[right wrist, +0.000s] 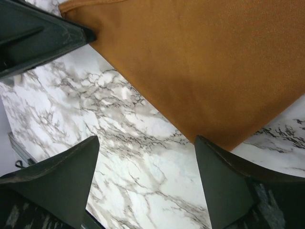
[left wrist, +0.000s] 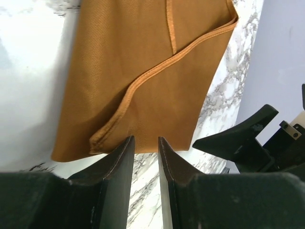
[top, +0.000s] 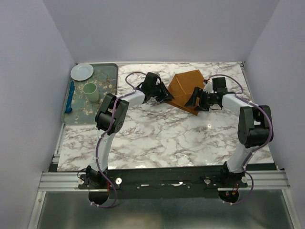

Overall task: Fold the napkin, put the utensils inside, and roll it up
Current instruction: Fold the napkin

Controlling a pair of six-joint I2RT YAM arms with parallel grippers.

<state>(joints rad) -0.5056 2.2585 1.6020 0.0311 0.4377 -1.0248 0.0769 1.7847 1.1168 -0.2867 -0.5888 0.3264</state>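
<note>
Napkin [top: 185,88]: one, rust-orange, lying flat on the bench [top: 162,138] at far centre, between the two arms. The left wrist view shows a hemmed edge crossing diagonally over a lower layer, so you may count the cloth as already doubled at least once. It likely sits there because both arms can reach it.

Left claw [left wrist: 145,143]: one, fingers a narrow gap apart with bare bench between them, clamped on nothing. The tips stand just at the cloth's near edge, which suits pinching or pressing that edge.

Right claw [right wrist: 147,157]: one, fingers spread wide and holding nothing, low over the bench just beside a napkin corner. That looks like a stance for taking the corner.

Fork: none that you can find in any view, so the folding step looks to be the one in hand.

Tray [top: 110,71]: one, far left, well apart from the cloth. It carries one white plate [top: 82,71], one pale green cup [top: 90,91] and one blue utensil [top: 70,98].
</note>
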